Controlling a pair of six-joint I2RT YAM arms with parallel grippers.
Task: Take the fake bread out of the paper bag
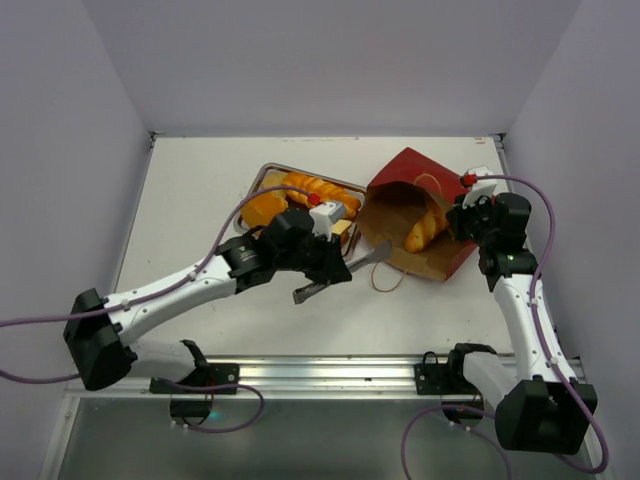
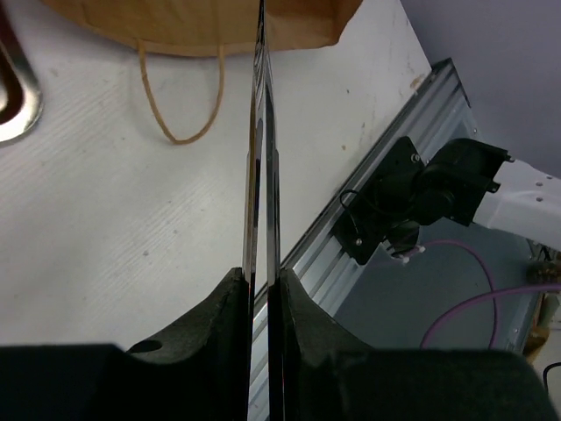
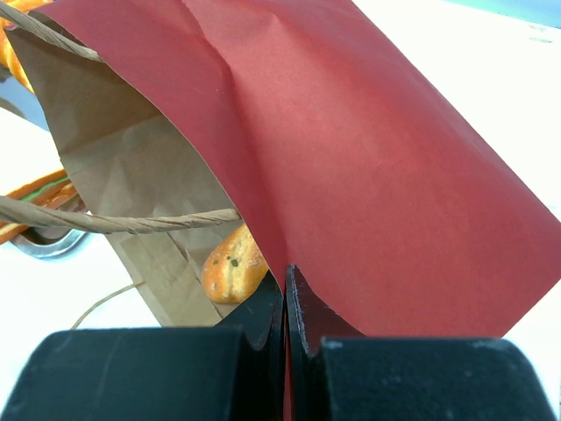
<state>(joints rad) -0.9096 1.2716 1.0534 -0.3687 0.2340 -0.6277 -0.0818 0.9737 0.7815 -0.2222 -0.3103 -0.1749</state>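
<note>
The paper bag lies on its side, red outside, brown inside, its mouth facing left. One golden piece of fake bread lies inside it and also shows in the right wrist view as fake bread. My right gripper is shut on the bag's red upper wall. My left gripper is shut on metal tongs, squeezed nearly together. The tongs point at the bag's mouth. More fake bread lies on the metal tray.
The bag's string handle loops on the white table in front of its mouth. The tray's rim is left of the tongs. An aluminium rail runs along the near edge, with the right arm's base on it.
</note>
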